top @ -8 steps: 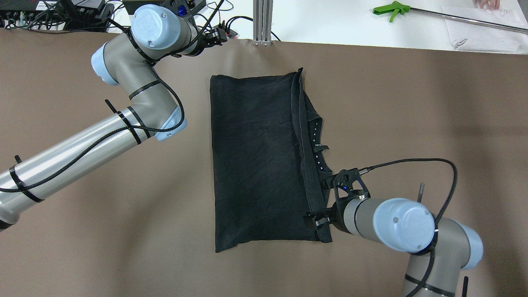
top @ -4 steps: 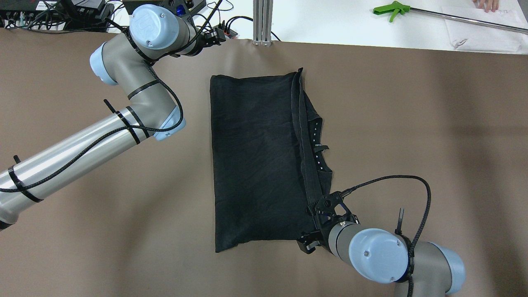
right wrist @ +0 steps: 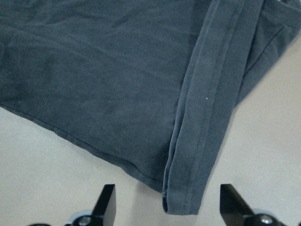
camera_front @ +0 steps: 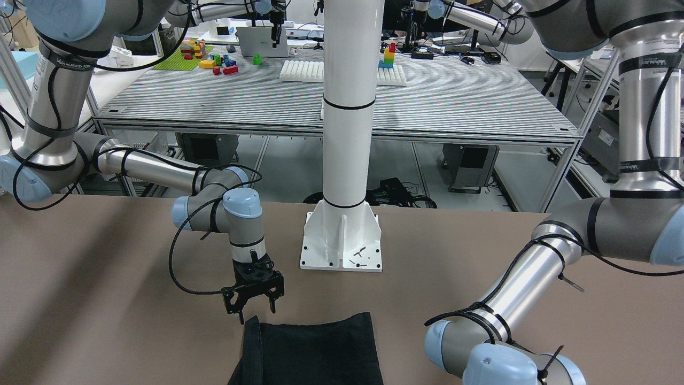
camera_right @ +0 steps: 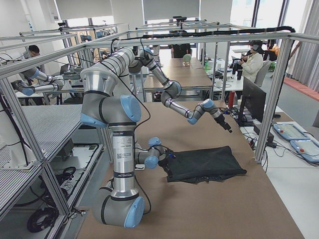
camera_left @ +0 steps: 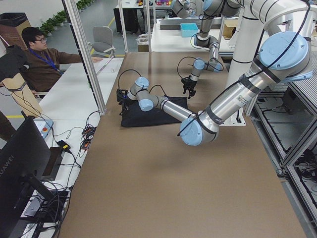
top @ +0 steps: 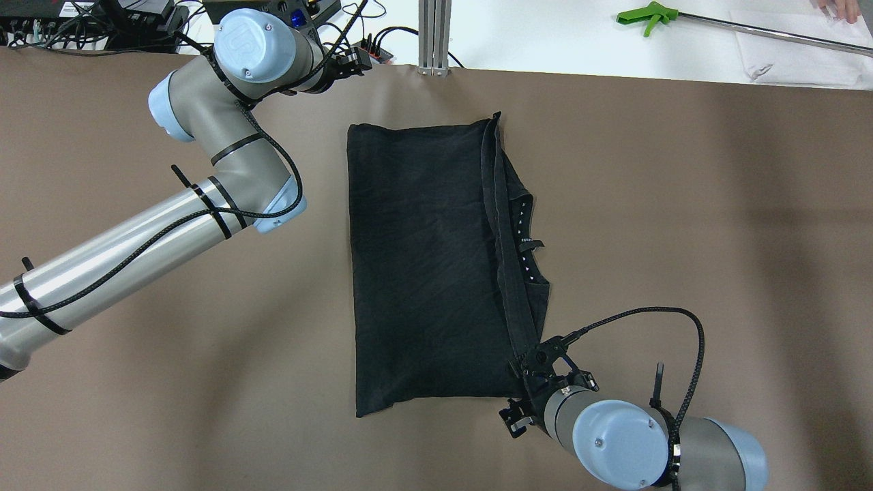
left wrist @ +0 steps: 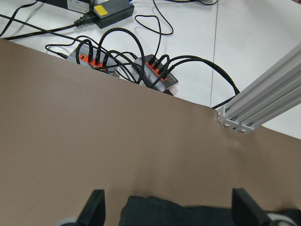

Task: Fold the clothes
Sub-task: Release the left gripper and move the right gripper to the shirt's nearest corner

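**Brown table [top: 136, 409]: clothes [top: 423, 273] flat mid-table, both grippers released**

We saw one item on the table: the clothes, a black garment lying flat as a folded rectangle, long side running from the robot's side to the far side. A hem band [top: 506, 259] ran along its right edge. An under-layer poked out beyond the band and showed small white marks [top: 522, 221].

The right gripper [camera_front: 255, 307] hung at the garment's near right corner, jaws spread wide and gripping nothing. In its wrist view the end of the hem lay between the two fingers [right wrist: 106, 209]. We couldn't tell whether the tips touched cloth or table.

The left gripper [top: 358, 60] sat at the table's far edge, near the garment's far left corner, also spread apart and empty. Its wrist view showed that corner low between the fingers, with cable hubs [left wrist: 153, 75] on the white bench beyond.

Elsewhere we noted a green-handled tool [top: 644, 13] on the white bench, an aluminium post [top: 434, 34], and one person [camera_left: 37, 62] seated at a desk in the left side view
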